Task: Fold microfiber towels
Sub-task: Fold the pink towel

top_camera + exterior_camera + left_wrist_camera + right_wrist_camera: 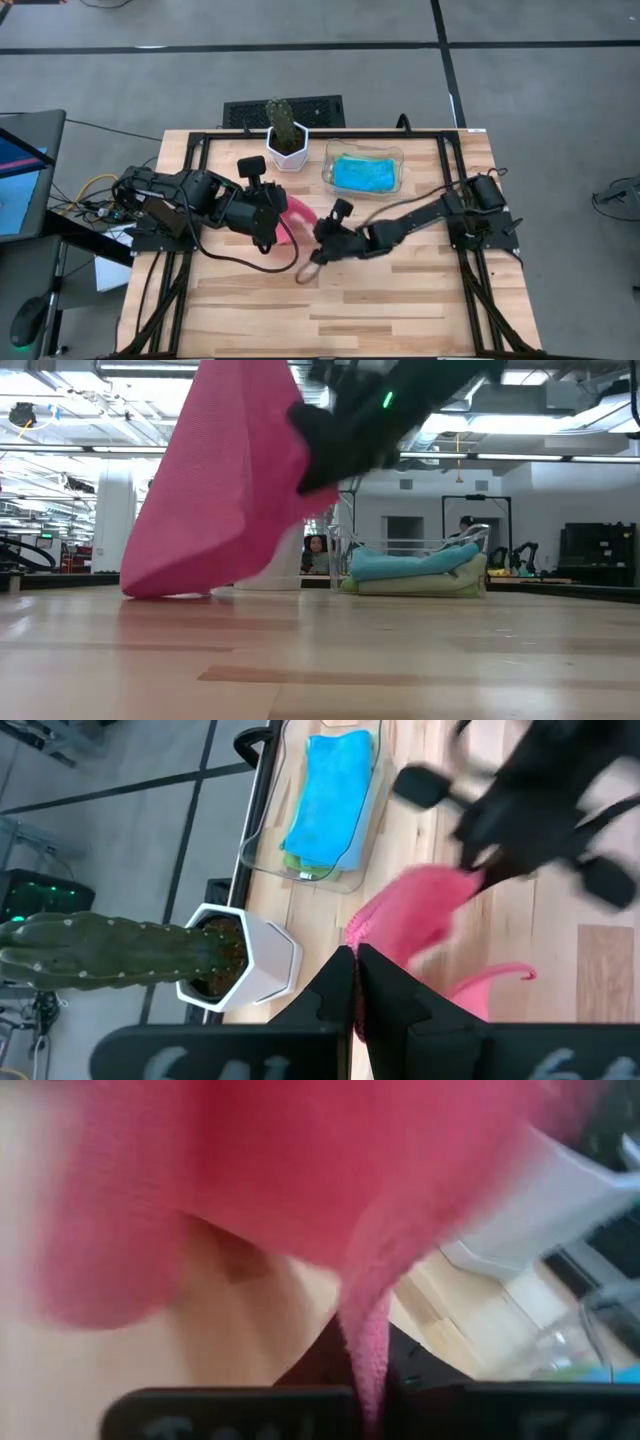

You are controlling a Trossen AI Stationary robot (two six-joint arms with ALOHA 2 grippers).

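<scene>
High view: the hot pink towel (pixel 297 216) hangs at frame centre between both arms, above the wooden counter (pixel 400 310). The left claw (pixel 275 222) is pressed together on one edge of it; the right claw (pixel 322 237) is pressed together on the opposite edge. The clear plastic tray (pixel 396 155), upper centre-right, holds the turquoise blue towel (pixel 363 173) lying flat and apparently folded. A cactus in a white pot (pixel 287 135) stands just left of the tray.

Low view: the pink towel (pixel 220 490) drapes from the upper centre down to the counter at left, its lower edge touching the wood. In the tray at centre-right, the turquoise towel (pixel 410 565) lies on a light green towel (pixel 420 585).

Left wrist view: the left claw's fingers (pixel 340 995) are closed on pink fabric; a sliver of green shows under the turquoise towel (pixel 325 795) in the tray.

Right wrist view: the right claw (pixel 365 1390) pinches a pink fold; the towel fills most of the upper frame.

Progress, as a judgement: at least two towels are folded and stowed; the pink one is mid-fold. The green towel is visible under the turquoise one.

No brand, label or readable writing shows in any view.
</scene>
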